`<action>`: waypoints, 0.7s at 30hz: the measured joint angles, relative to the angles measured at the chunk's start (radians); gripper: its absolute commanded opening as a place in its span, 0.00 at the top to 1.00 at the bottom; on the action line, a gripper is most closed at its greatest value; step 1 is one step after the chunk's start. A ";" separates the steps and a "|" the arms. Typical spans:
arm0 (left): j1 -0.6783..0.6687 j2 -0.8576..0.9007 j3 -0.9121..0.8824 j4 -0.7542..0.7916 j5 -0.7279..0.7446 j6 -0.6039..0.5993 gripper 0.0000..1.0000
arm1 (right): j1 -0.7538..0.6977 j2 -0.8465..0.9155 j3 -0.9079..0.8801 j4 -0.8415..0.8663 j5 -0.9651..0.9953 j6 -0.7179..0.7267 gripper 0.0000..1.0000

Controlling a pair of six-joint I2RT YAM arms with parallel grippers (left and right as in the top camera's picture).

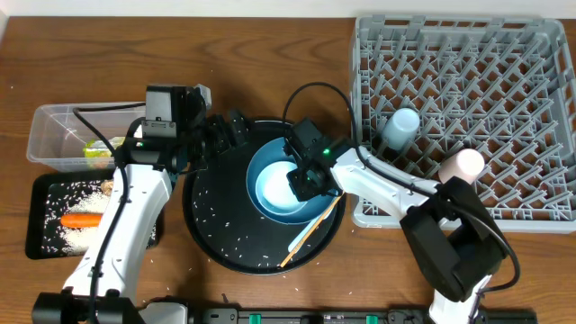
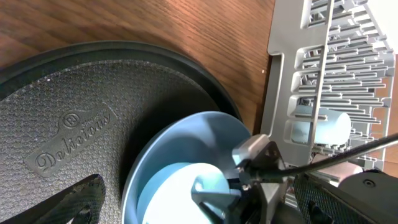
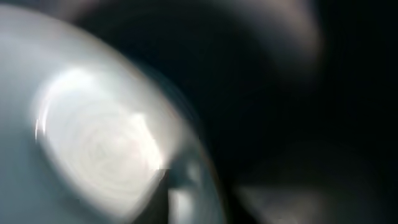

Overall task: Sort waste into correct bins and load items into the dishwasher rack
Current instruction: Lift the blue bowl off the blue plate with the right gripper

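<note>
The pale-blue bowl sits on the large round black tray. My right gripper is closing on the right rim of a smaller bowl inside the pale-blue one; the left wrist view shows it on the bowl. The right wrist view is blurred and shows only the bowl's inside. My left gripper is open and empty over the tray's upper left. Chopsticks lie on the tray. The light-blue cup and pink cup are in the grey rack.
The clear tub at the left holds the yellow-green wrapper. The shallow black tray below it holds the carrot and rice. Loose rice grains dot the round tray. The rack's wall is close by.
</note>
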State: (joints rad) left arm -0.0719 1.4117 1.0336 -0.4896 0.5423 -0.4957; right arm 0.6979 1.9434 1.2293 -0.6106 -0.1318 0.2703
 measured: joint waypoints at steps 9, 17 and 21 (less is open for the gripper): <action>0.000 0.000 0.000 0.000 0.000 0.000 0.02 | -0.004 -0.021 0.000 -0.007 0.006 0.000 0.99; 0.000 0.000 0.000 0.000 0.000 0.000 0.02 | -0.010 -0.262 0.001 -0.048 0.061 0.011 0.99; 0.000 0.000 0.000 -0.001 0.000 0.000 0.02 | -0.019 -0.389 0.005 -0.174 0.148 0.019 0.99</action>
State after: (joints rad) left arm -0.0719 1.4117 1.0336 -0.4904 0.5423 -0.4957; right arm 0.6788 1.5543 1.2343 -0.7845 0.0166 0.2897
